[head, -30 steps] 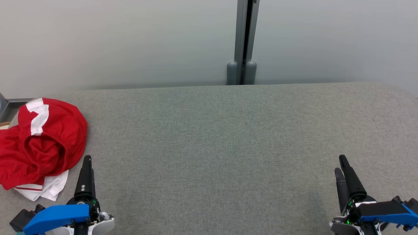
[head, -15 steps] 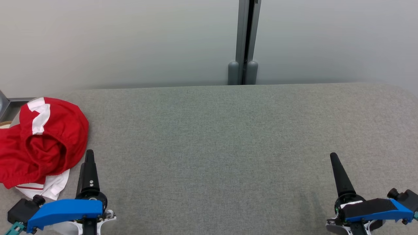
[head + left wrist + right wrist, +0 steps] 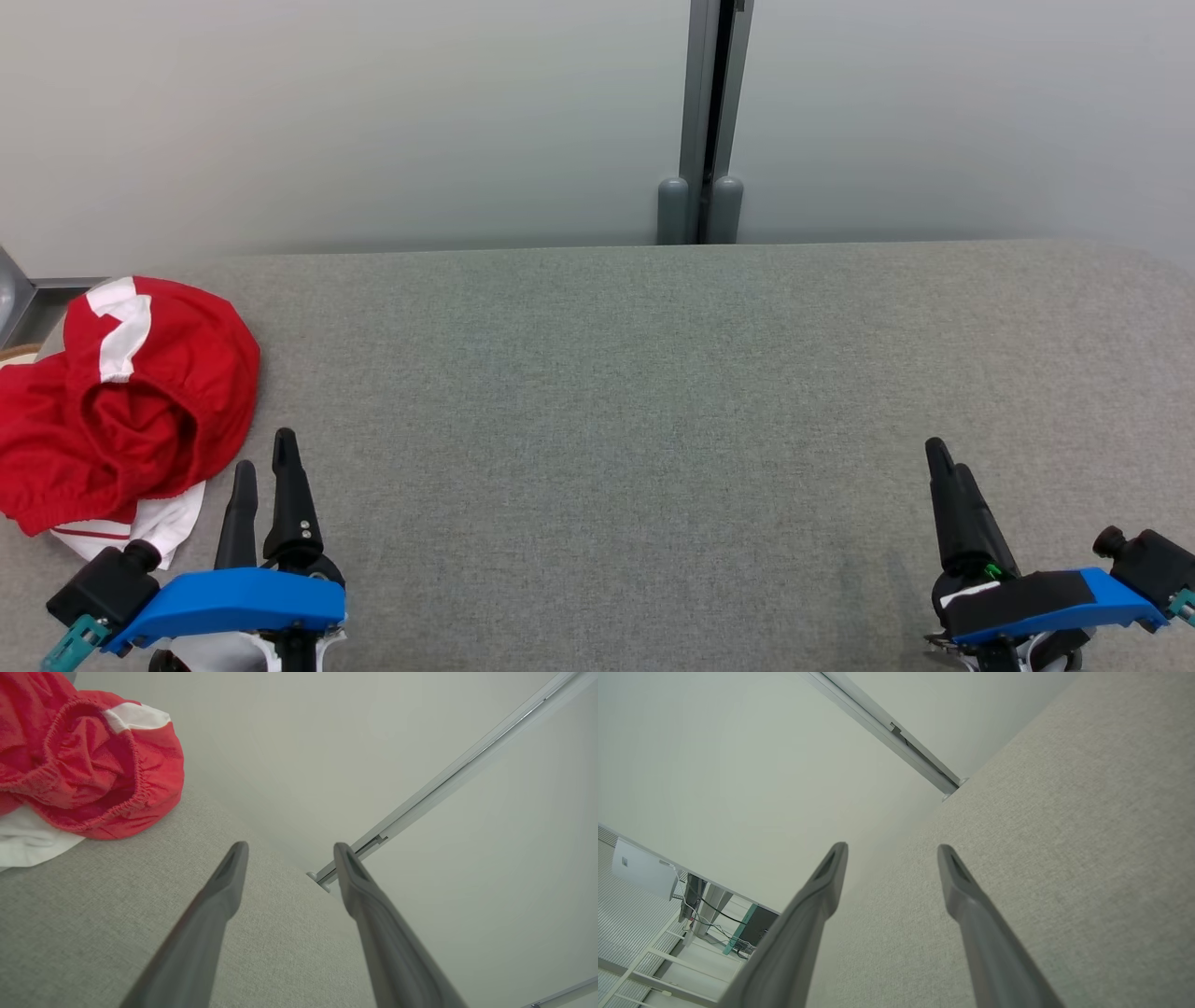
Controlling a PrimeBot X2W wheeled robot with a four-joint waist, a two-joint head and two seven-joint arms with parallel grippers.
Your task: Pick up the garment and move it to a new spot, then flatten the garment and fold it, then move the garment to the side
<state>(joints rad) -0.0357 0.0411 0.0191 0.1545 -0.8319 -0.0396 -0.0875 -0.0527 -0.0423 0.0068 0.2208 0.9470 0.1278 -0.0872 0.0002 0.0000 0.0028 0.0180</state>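
The garment [image 3: 131, 401], red with a white stripe and an elastic hem, lies crumpled at the far left of the table [image 3: 653, 392], close to its left edge. A piece of white cloth [image 3: 163, 527] sticks out from under its near side; I cannot tell whether it belongs to the garment or is separate.

The left gripper [image 3: 264, 453] sits at the lower left of the head view, just beside the garment's near right edge and apart from it. Its two dark fingers point away from the robot. One finger stands further forward than the other in that view, so the wrist is rolled partly onto its side. The blue cover [image 3: 233, 602] over the wrist lies crosswise. In the left wrist view the gripper [image 3: 290, 848] has its jaws spread wide with nothing between them. The fingers hover above bare table, and the garment [image 3: 93, 765] lies up and to the left of the tips.

The right gripper [image 3: 945, 457] sits at the lower right of the head view, well apart from the garment. Its fingers point forward and lean slightly left, almost overlapping, so this wrist is rolled sideways too. In the right wrist view the gripper [image 3: 892, 848] also has its jaws spread wide and empty, hovering over bare table.

Behind the table stands a pale wall with a grey post [image 3: 705, 121].
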